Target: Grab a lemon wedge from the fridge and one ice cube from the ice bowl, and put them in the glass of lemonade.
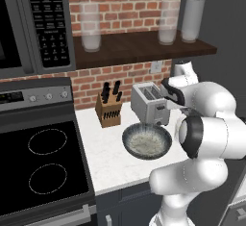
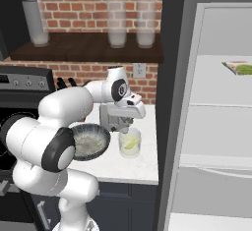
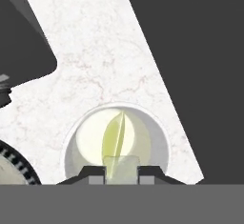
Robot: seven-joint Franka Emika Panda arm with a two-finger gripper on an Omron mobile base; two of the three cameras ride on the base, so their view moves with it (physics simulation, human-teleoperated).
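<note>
Lemon wedge [image 2: 130, 144] sits in the glass [image 2: 130, 149] on the worktop [image 2: 140, 168], right base view; bowl [image 1: 146, 141] just left, beside toaster [image 1: 150, 104], left base view. Hand view: gripper [image 3: 121, 173] directly above glass, slightly parted around a pale cube, apparently ice; wedge's long axis runs away from the gripper.

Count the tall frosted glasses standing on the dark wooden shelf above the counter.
3. In the left base view: one at the shelf's left, two close together at its right end, and. More could sit beyond the frame.
</note>
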